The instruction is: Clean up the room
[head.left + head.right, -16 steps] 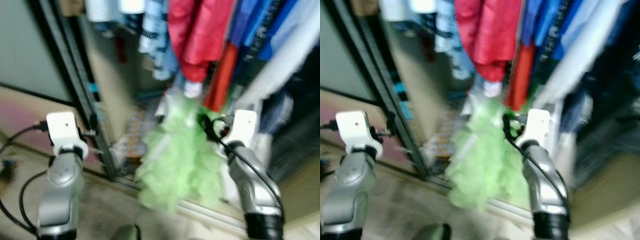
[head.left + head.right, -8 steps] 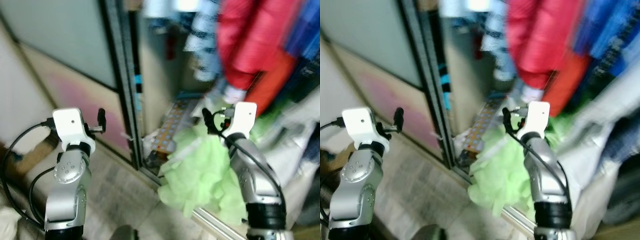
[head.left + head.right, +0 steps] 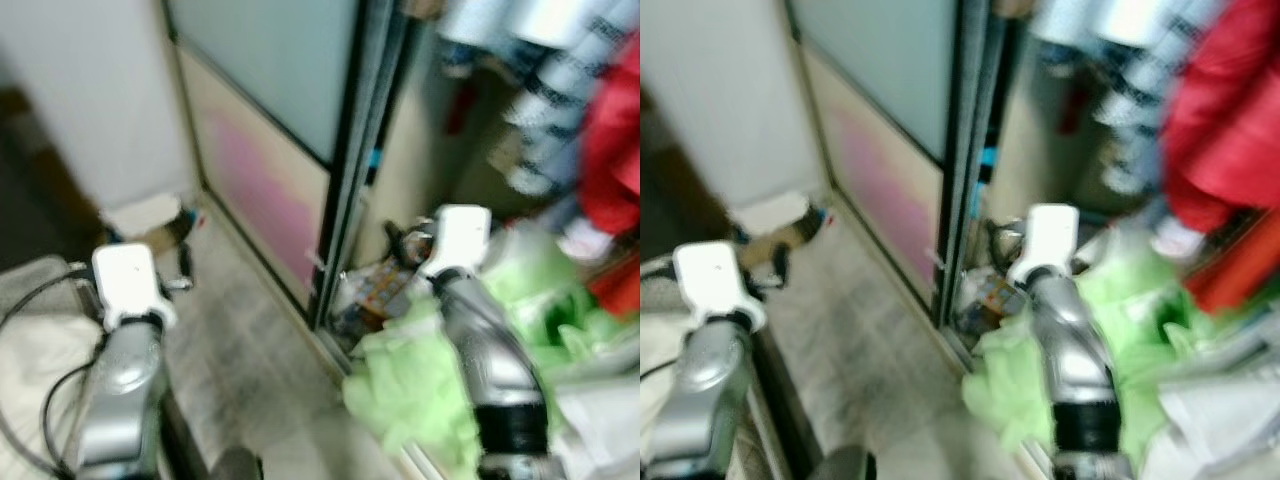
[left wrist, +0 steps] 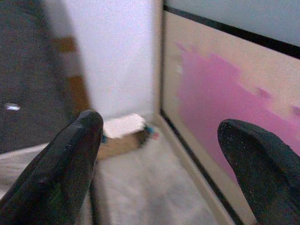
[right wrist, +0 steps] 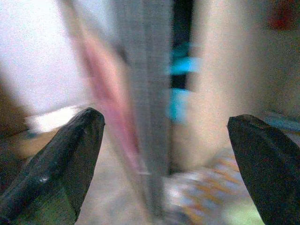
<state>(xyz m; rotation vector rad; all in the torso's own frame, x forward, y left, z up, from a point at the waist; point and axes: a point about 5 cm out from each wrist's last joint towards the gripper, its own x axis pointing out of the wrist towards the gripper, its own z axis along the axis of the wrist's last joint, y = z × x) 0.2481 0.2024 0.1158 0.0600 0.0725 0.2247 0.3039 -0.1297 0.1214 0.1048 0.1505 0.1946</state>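
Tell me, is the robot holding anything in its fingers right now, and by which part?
Nothing is held. The left gripper and the right gripper both have their fingers spread wide, with nothing gripped between them.

The grey, streaked floor (image 3: 255, 370) runs from 6 o'clock up to 11 o'clock along the sliding door's dark track (image 3: 330, 330). A small box (image 3: 150, 215) with a pale top lies on it at 10 o'clock, by the white wall. At 4 o'clock, 1 heap of light green cloth (image 3: 410, 385) spills over the track; a patterned packet (image 3: 375, 295) lies just beyond it, blurred.
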